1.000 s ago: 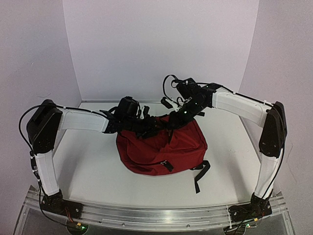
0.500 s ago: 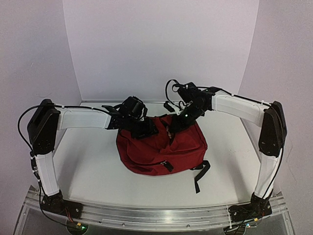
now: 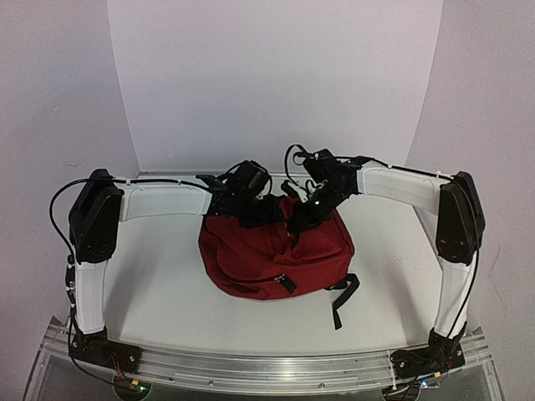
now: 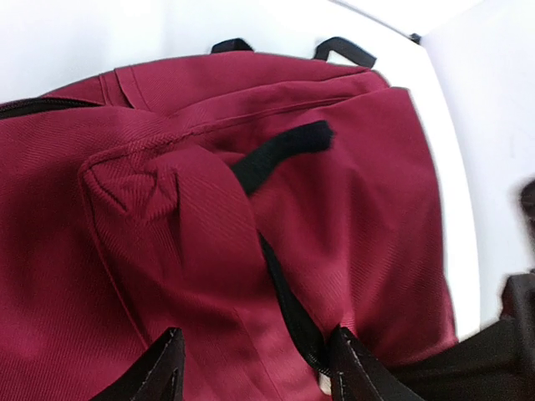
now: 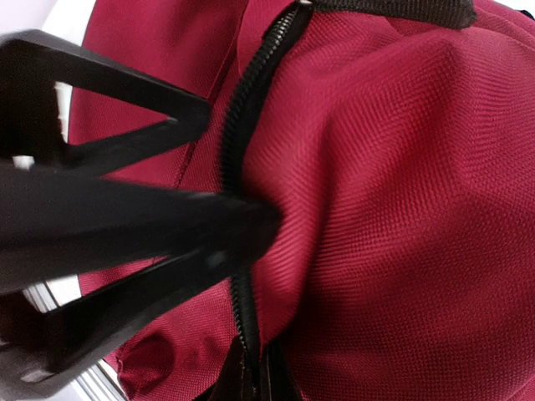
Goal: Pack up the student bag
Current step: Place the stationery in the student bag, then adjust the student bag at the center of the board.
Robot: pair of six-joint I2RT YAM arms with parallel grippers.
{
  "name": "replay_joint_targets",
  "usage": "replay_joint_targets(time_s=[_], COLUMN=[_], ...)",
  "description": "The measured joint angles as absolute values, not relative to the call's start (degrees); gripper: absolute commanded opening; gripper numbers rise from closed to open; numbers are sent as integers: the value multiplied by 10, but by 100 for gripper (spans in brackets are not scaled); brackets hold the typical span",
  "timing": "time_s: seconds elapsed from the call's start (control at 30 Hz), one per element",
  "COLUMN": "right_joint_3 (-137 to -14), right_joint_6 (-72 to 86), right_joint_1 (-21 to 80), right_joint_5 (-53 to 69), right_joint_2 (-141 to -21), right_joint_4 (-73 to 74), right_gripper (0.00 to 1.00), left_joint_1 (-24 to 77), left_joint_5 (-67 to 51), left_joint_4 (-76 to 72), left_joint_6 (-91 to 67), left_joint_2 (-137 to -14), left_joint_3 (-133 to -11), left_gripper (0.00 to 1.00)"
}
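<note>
Student bag point(image 3: 276, 261): dark red, lying near the middle of the white counter point(image 3: 159, 292). Its top end faces the back wall, and both arms meet over that end.
Left pincer point(image 3: 264, 212): reaching in from your left and poised over the bag's upper edge. In the left wrist view point(image 4: 259, 372) you see the two fingers standing apart, with red cloth and a dark seam showing in the gap. Nothing is caught between them.
Right pincer point(image 3: 299, 219): coming in from your right, nose down on the bag's top. In the right wrist view point(image 5: 255, 225) the fingers are drawn together into one point. The point is pressed against the cloth right at the zipper point(image 5: 238, 125). You cannot tell whether a fold is nipped.
Loop point(image 4: 282, 149): black, lying across the red cloth ahead of the left fingers.
Strap point(image 3: 341, 302): black, trailing off the bag's near right corner onto the counter.
</note>
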State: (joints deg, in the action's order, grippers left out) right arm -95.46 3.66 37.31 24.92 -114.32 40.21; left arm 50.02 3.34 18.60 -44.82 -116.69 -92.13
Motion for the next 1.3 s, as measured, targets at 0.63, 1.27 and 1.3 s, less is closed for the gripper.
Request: replay_joint_targets(time_s=[0.63,1.27,1.3], right_joint_3=[-955,-945,-944], right_joint_6=[73,76,76], right_joint_1=[349,344,344], right_joint_5=[270,288,292], right_joint_2=[-1143,-1143,-1143], right_joint_4=[399,388,387], right_gripper=[0,0,0], left_joint_1=[560,570,570], left_joint_5=[42,78,79], left_joint_4=[193,309,311], left_joint_6=[-401,-419,-418], left_joint_2=[-1166,-1223,-1223], left_joint_3=[-902,-1004,-1004], left_gripper=[50,1,0])
